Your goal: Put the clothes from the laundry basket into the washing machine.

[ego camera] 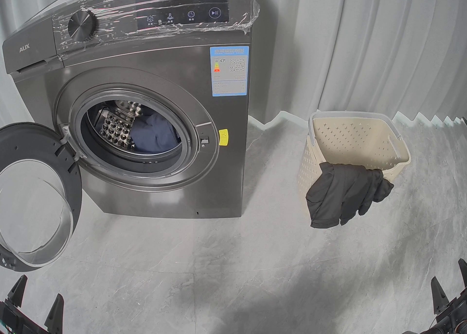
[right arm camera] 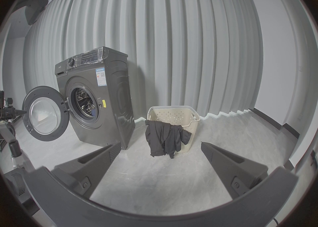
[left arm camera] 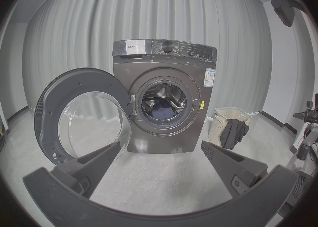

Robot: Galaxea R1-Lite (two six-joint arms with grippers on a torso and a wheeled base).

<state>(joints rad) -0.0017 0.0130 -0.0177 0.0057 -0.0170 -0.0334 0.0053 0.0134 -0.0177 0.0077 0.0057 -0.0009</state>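
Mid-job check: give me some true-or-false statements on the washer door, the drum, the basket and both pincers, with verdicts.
1. A dark blue garment lies in the drum of the grey front-loading washing machine. True.
2. The machine's round glass door is shut. False: the door stands swung wide open.
3. A dark grey garment hangs over the rim of the cream perforated plastic laundry basket. True.
4. The right pincer grips that garment. False: the right pincer is open and empty, apart from the basket.
5. The left pincer is open and empty. True.
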